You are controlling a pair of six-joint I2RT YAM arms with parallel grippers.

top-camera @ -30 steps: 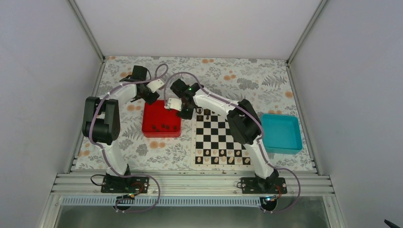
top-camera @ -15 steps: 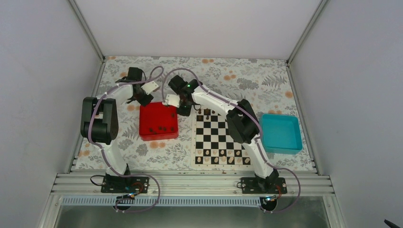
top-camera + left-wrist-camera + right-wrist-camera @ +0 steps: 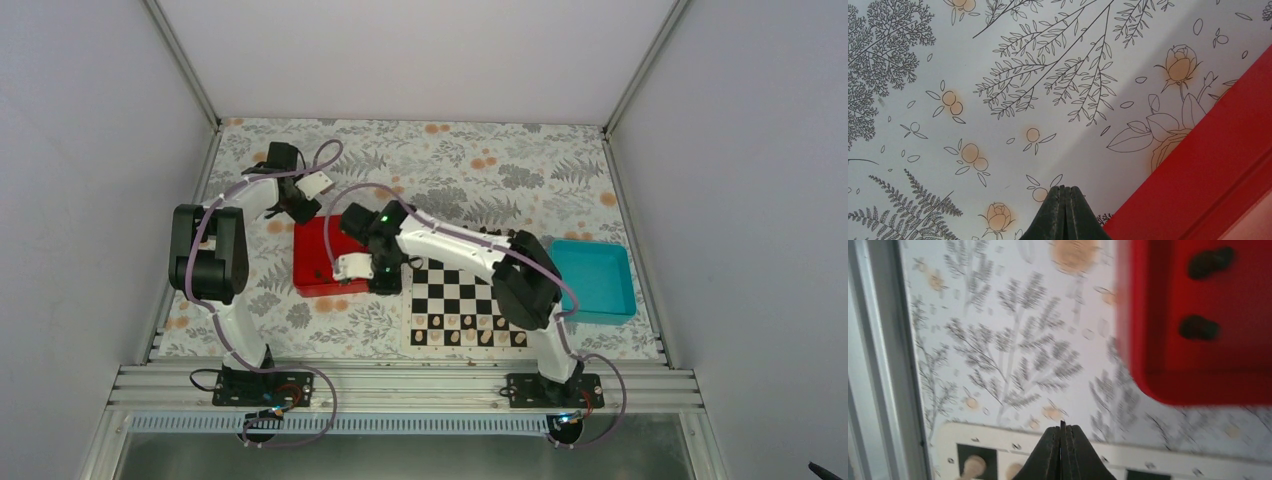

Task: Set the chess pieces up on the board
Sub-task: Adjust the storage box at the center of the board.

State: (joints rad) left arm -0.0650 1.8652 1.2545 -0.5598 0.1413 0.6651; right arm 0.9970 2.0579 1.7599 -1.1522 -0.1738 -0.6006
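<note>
The chessboard (image 3: pixel 465 300) lies right of centre; its pale border also shows in the right wrist view (image 3: pixel 1148 460). Dark chess pieces lie in the red tray (image 3: pixel 322 250); two show in the right wrist view (image 3: pixel 1210 262) (image 3: pixel 1199 327). My right gripper (image 3: pixel 385 278) (image 3: pixel 1062 429) is shut and empty, low over the gap between the red tray and the board's left edge. My left gripper (image 3: pixel 300 207) (image 3: pixel 1065 189) is shut and empty at the tray's far left corner, over the tablecloth beside the tray's wall (image 3: pixel 1208 165). The right arm hides part of the board's far row.
Pale pieces (image 3: pixel 465 337) stand along the board's near rows; some show in the right wrist view (image 3: pixel 973 466). A teal tray (image 3: pixel 592 280) stands right of the board. The metal rail (image 3: pixel 878 360) runs along the table's near edge.
My right gripper has swung from the far corner between tray and board down towards the near side. The red tray has shifted slightly left. My left gripper moved a little left.
</note>
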